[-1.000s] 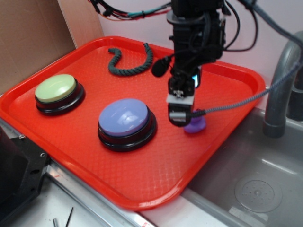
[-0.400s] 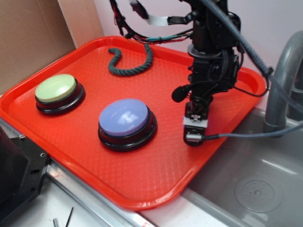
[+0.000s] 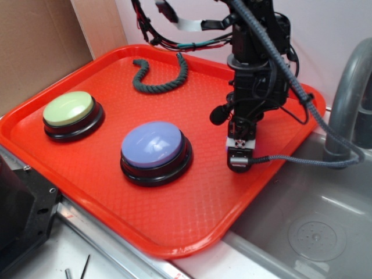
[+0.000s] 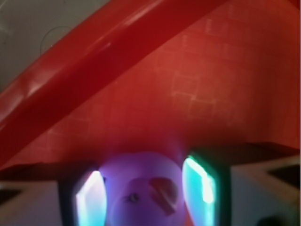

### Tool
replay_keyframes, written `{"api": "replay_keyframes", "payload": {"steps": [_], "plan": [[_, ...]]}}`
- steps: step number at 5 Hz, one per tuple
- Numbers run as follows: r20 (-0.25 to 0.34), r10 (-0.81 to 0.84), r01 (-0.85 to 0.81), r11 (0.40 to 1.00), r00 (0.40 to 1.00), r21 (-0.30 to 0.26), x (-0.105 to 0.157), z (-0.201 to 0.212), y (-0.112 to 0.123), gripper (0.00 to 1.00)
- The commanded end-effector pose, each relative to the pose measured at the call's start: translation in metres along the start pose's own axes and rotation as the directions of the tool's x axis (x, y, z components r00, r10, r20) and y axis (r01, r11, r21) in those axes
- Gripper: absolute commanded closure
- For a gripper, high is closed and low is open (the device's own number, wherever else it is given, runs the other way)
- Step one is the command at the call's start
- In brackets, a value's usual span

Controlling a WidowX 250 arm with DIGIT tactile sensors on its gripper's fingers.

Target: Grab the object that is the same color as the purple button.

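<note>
Red plastic tray [image 3: 87, 174] sits on a counter, steel sink [image 3: 308, 226] off its 4 o'clock corner, brown cardboard [image 3: 35, 46] behind at 10 o'clock. On the tray: yellow-green button [image 3: 68, 108] at 9 o'clock, purple button [image 3: 153, 143] near centre, dark green rope [image 3: 160, 75] curled at 12 o'clock.

Gripper [image 3: 239, 161] is down at the tray surface, at about 3 o'clock from the purple button, near the tray's sink-side edge. In the exterior view the duck is hidden behind the fingers; only a thin sliver of purple may show at the left side of the gripper tip, too small to be sure. Wrist view settles it: purple duck [image 4: 146, 188] sits right between the two fingers [image 4: 89, 197], head and beak visible, tray rim running across at 11 o'clock. Fingers flank it closely on both sides, lit teal. Whether the pads actually press on it or stand just off it, cannot tell, picture is blurred.

Step in hand, as I judge it: the grasp itself, approach and descent done, duck bracketed. Next move calls for a firm squeeze if not already made, then a straight lift off the tray. Duck looks small, rounded and soft, so it could squirt out if gripped too high or off-centre. Braided cable [image 3: 302, 160] hangs close by, should stay out of the way on lift.
</note>
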State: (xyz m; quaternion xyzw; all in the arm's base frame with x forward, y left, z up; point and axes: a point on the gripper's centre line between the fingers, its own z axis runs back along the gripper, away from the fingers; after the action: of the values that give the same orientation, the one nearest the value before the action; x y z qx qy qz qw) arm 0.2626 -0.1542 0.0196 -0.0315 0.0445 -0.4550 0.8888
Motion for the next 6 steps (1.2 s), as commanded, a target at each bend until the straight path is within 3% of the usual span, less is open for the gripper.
{"api": "replay_keyframes", "payload": {"steps": [1,2,3,4,5,6], "plan": [[-0.026,0.179,-0.176,0.98,0.984,0.095,-0.011,0.046,-0.005,1.0],[0.019,0.392,-0.392,0.915,0.92,0.092,-0.025,0.09,0.001,1.0],[0.084,0.57,-0.576,0.815,0.817,0.065,-0.047,0.13,0.008,1.0],[0.122,0.734,-0.741,0.671,0.668,0.013,-0.075,0.163,0.012,1.0],[0.168,0.793,-0.798,0.601,0.586,-0.052,-0.104,0.189,0.01,1.0],[0.196,0.825,-0.833,0.55,0.53,-0.064,-0.12,0.203,0.006,1.0]]}}
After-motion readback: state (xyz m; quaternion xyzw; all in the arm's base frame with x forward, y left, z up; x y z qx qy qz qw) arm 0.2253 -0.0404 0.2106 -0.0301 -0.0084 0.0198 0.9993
